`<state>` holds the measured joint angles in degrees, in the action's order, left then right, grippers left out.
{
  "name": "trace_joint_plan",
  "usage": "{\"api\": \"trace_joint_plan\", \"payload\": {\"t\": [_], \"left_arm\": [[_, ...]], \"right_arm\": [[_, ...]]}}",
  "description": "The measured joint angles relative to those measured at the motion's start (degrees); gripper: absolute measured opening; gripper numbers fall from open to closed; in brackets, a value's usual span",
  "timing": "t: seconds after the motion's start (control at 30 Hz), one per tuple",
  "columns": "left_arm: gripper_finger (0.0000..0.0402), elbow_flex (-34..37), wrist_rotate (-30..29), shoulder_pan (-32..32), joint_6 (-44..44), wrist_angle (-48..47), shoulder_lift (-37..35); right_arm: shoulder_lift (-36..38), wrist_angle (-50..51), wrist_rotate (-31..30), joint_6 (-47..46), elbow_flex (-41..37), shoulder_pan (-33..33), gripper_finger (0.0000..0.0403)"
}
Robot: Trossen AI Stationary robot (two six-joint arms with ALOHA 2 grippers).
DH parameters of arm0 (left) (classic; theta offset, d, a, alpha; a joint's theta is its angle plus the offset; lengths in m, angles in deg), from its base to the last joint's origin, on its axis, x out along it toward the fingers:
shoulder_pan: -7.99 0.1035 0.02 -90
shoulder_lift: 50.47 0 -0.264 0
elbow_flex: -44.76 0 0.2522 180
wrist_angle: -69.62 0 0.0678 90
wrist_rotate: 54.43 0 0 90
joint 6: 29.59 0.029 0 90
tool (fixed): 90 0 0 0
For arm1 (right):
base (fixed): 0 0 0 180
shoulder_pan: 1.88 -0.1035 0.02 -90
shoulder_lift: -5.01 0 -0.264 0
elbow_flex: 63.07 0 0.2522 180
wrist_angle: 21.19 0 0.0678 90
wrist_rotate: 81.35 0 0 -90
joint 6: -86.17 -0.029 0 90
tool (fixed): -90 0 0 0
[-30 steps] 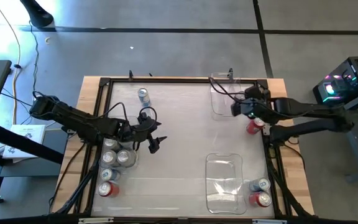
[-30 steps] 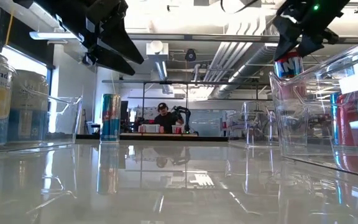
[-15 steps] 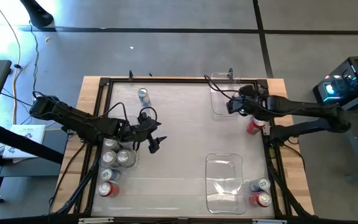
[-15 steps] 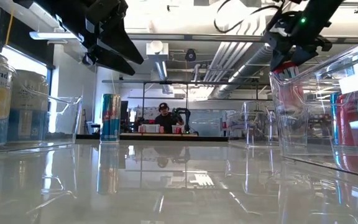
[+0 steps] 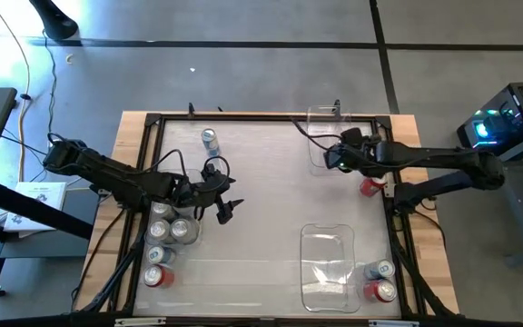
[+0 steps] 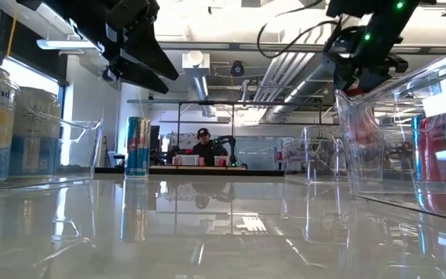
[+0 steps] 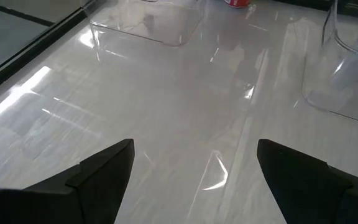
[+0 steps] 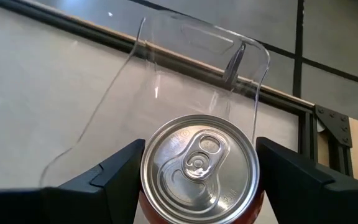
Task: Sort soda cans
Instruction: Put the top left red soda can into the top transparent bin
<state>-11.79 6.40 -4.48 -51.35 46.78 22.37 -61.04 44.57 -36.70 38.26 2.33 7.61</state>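
While the right gripper [image 5: 334, 160] is carrying: a red-bodied, silver-topped cylindrical metal soda can [image 8: 197, 165], which is sitting clamped between both dark fingers. The jaws are standing about can-wide. The can is hanging upright, long axis vertical, clear of the table.
Release point: a clear rectangular plastic bin at the far right corner [image 5: 314, 136] is lying below and just ahead of the held can. The gripper is hovering over the bin's inner side.
Judgement: the coming move is looking like a short carry further over the bin floor and a straight descent, keeping the can upright.
Neighbouring can: a second red soda can [image 5: 371, 186] is standing just outside that bin, apart from the gripper.
Left gripper [image 5: 228, 211]: hanging over the table's left half with fingers spread wide and gripping nothing. It is well apart from the bin, so the right arm is the nearer one.
Farthest item: a blue-and-silver soda can [image 5: 210, 139] is standing alone at the far left.
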Motion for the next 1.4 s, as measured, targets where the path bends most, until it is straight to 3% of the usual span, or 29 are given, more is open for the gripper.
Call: {"api": "trace_joint_plan", "payload": {"t": [0.3, 0.77, 1.13, 1.4], "left_arm": [[0.0336, 0.0, 0.0, -0.01, 0.48, 0.02, 0.0], [0.0336, 0.0, 0.0, 0.0, 0.42, 0.19, 0.0], [0.0336, 0.0, -0.02, 0.0, 1.09, 2.03, 0.0], [0.0336, 0.0, -0.02, 0.0, 1.38, 2.09, 0.0]], "right_arm": [[-5.59, -0.34, 2.46, 0.29, 0.0, 2.62, 0.0261], [-5.69, -1.02, 4.47, 0.88, 0.0, 5.28, 0.0261], [-5.69, -6.44, -0.63, -6.63, -0.02, 4.04, 0.0259], [-5.62, -7.48, -12.02, -14.22, -1.13, -1.43, 0.0264]]}}
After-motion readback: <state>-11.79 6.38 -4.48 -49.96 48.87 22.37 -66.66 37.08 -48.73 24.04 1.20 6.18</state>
